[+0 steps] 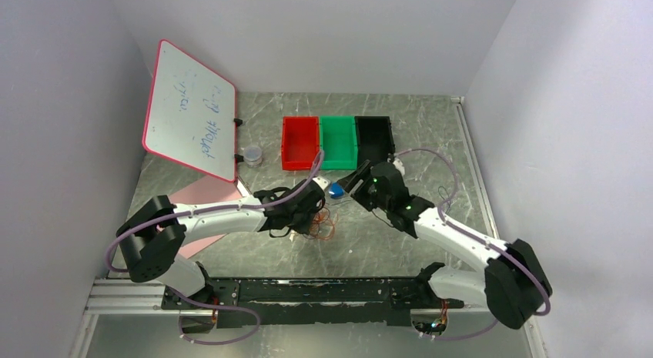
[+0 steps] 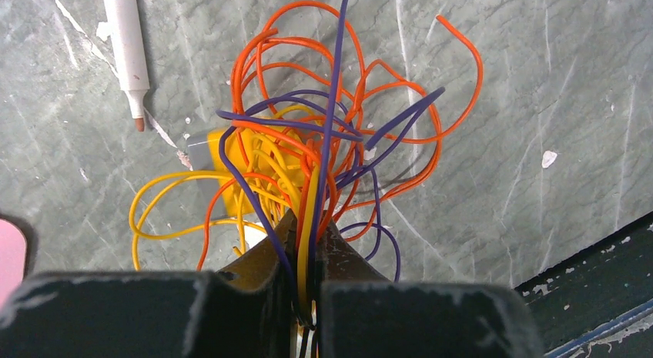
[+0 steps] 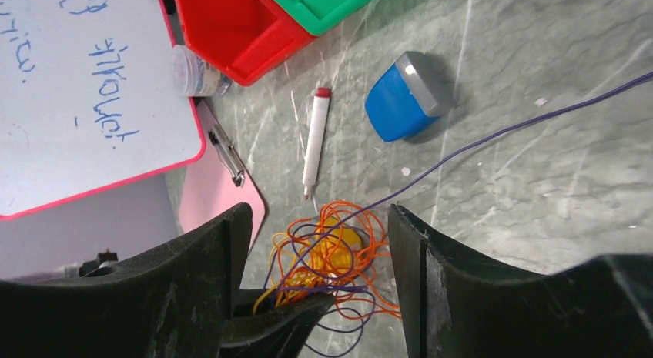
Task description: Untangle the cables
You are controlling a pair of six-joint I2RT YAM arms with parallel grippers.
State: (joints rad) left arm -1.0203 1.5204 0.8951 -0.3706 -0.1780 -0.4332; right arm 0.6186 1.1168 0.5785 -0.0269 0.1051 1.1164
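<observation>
Now the cables (image 2: 308,142), an orange, yellow and purple tangle, bunch over the table (image 2: 539,81) at the centre of the top view, near the tip of a white marker (image 3: 314,142). The left gripper (image 2: 306,296) is clamped on several strands. The right gripper (image 3: 317,219) hangs above the tangle, jaws wide apart, holding nothing. One purple strand runs to the upper right of its view.

Red bin (image 1: 299,142), green bin (image 1: 338,141), black bin (image 1: 374,138) (side by side), whiteboard (image 1: 190,112), white marker (image 3: 315,142), blue eraser (image 3: 406,98)
</observation>
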